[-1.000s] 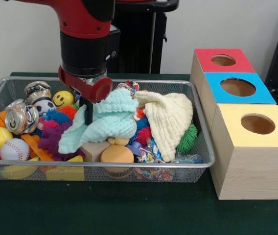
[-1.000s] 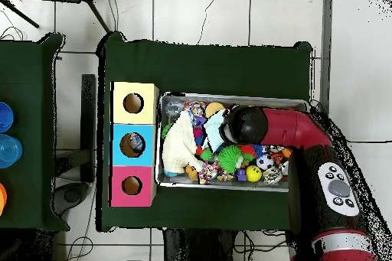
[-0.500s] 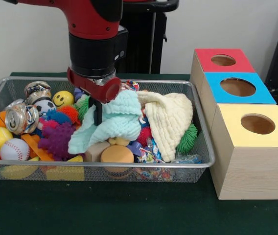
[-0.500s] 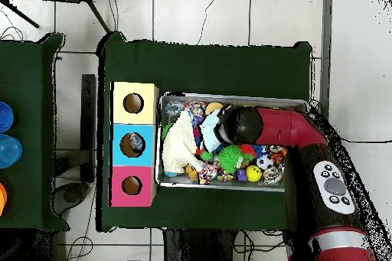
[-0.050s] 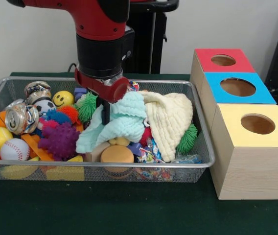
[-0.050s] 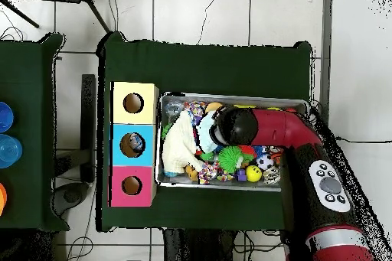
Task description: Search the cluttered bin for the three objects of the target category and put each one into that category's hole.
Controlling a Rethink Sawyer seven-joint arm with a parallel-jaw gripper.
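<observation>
Clearly the fingers [image 5: 105, 111] are pinched on the mint cloth [image 5: 115, 123] at the frame's centre over the wire bin [image 5: 200, 147], and its trailing folds may snag neighbouring toys.

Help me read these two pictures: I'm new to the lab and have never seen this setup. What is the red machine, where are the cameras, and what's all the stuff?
The red and black machine is a robot arm; its gripper hangs over a wire mesh bin on a dark green table. One picture is taken across the table, facing the robot; the other looks straight down from above. The bin is full of clutter: balls such as a baseball, a crushed can, spiky toys, a cream cloth. The gripper appears to hold a mint green cloth, which drapes from it. Beside the bin stand three wooden boxes with round holes, topped red, blue and yellow, where sorted objects go.
</observation>
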